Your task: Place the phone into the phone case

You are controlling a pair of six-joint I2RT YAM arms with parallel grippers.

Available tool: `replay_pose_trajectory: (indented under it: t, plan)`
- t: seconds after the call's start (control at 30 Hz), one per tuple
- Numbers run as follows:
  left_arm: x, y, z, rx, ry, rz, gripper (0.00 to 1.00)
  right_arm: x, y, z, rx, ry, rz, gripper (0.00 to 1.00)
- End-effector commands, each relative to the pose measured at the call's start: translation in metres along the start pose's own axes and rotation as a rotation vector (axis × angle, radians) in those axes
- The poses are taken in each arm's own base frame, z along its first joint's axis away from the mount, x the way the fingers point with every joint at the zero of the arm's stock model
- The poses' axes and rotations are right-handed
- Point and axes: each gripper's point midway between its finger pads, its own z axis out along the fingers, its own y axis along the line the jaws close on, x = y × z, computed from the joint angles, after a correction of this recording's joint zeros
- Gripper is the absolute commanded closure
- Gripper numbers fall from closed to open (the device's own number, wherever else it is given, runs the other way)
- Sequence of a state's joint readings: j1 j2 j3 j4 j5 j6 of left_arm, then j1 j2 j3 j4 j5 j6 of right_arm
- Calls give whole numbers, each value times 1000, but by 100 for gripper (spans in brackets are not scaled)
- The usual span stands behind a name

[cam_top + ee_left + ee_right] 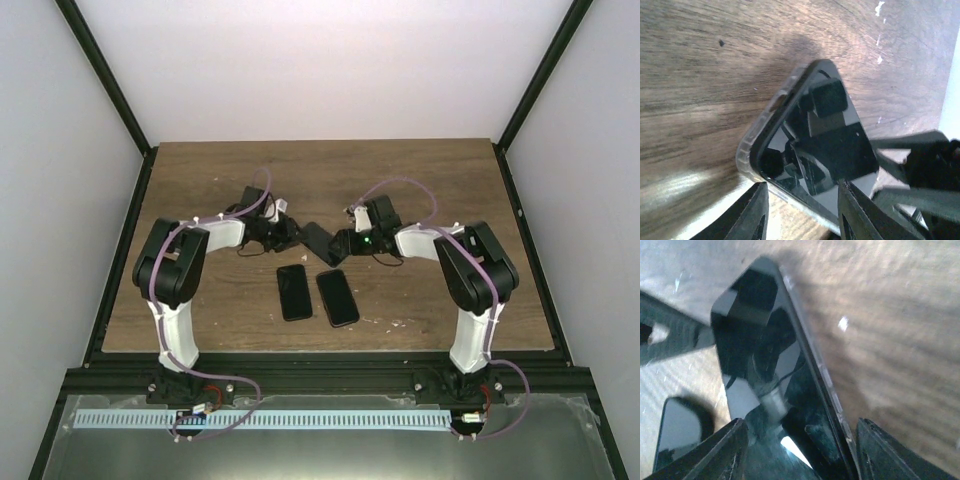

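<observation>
At the middle of the tabletop (pixel 200 180), phone (pixel 318 240) tilted between left end effector (pixel 285 232) and right end effector (pixel 345 243), clear case (pixel 747 155) rimming its edge, fingers straddling each end, grip impossible to tell, second phone (pixel 294 292) and third phone (pixel 337 297) flat alongside, just nearer the arm bases.

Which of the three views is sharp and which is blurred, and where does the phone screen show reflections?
Top external view: sharp, evenly lit, with only soft shadows. Left wrist view: the phone is fairly sharp, its glossy screen mirrors dark shapes, and pale glare lies on the table. Right wrist view: soft all over, and the phone's screen carries dark and pale reflections.
</observation>
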State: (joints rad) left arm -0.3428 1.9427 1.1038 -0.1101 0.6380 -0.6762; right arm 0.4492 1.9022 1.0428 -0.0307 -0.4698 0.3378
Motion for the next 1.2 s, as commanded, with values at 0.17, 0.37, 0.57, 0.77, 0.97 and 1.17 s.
replay_pose_trajectory:
  t: [0.17, 0.37, 0.57, 0.77, 0.97, 1.17]
  plan:
    - [-34, -7, 13, 27, -21, 40, 61, 29, 39, -8, -144, 9, 116, 52]
    - [-46, -5, -10, -5, -60, 50, 57, 16, 41, -17, -70, -53, 134, 50]
    - [-21, 0, -9, 26, -14, 30, 56, -4, 23, -9, -4, -84, 153, 41]
    - [-9, 6, 0, 36, 21, 14, 57, 3, 14, 14, -12, -45, 210, 38]
    - [-1, 11, 4, 35, 36, 6, 57, 4, 32, 21, -110, -24, 217, 36]
    - [7, 17, 4, 16, 48, 6, 59, -9, 59, 19, -278, -32, 239, 35]
